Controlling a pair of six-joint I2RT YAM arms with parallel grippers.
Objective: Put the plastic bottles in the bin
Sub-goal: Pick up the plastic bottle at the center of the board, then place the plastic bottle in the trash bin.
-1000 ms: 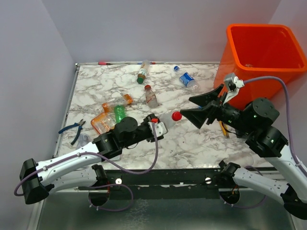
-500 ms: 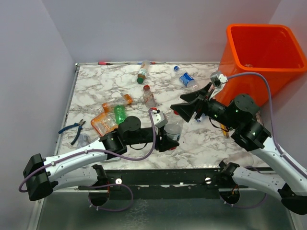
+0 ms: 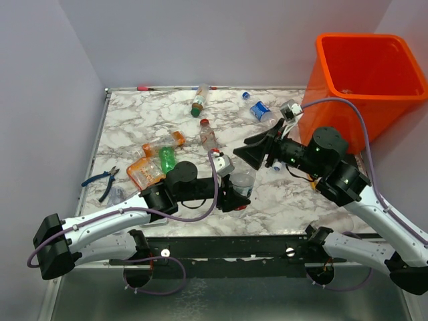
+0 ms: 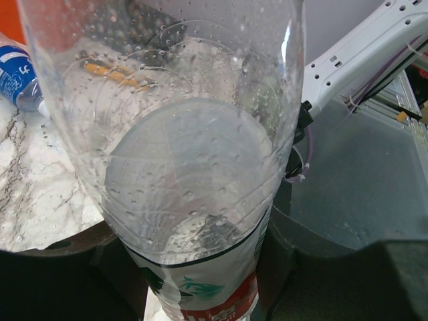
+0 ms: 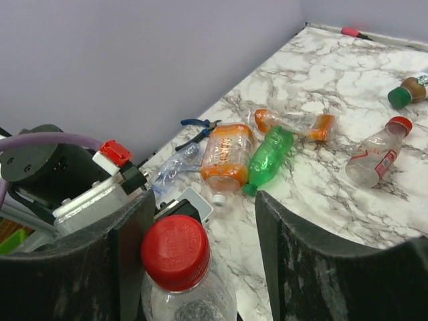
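Clear red-capped bottle (image 4: 194, 167), clamped in left gripper (image 3: 234, 195); right gripper (image 5: 204, 200) jaws parted, straddling its red cap (image 5: 176, 251), over marble table (image 3: 134, 114).

A clear bottle (image 4: 190, 167) fills the middle of the frame, with small water drops on its wall and a round grey shape showing through it. At its lower end is a label with green and red print. The dark fingers (image 4: 60, 281) of the left gripper (image 4: 204, 281) stand close against it on both sides at the lower edge. At the upper left, a blue-labelled bottle (image 4: 15, 77) lies on the marble table (image 4: 40, 194). At the upper right, a white arm link (image 4: 361, 53) crosses above a grey floor (image 4: 361, 187).
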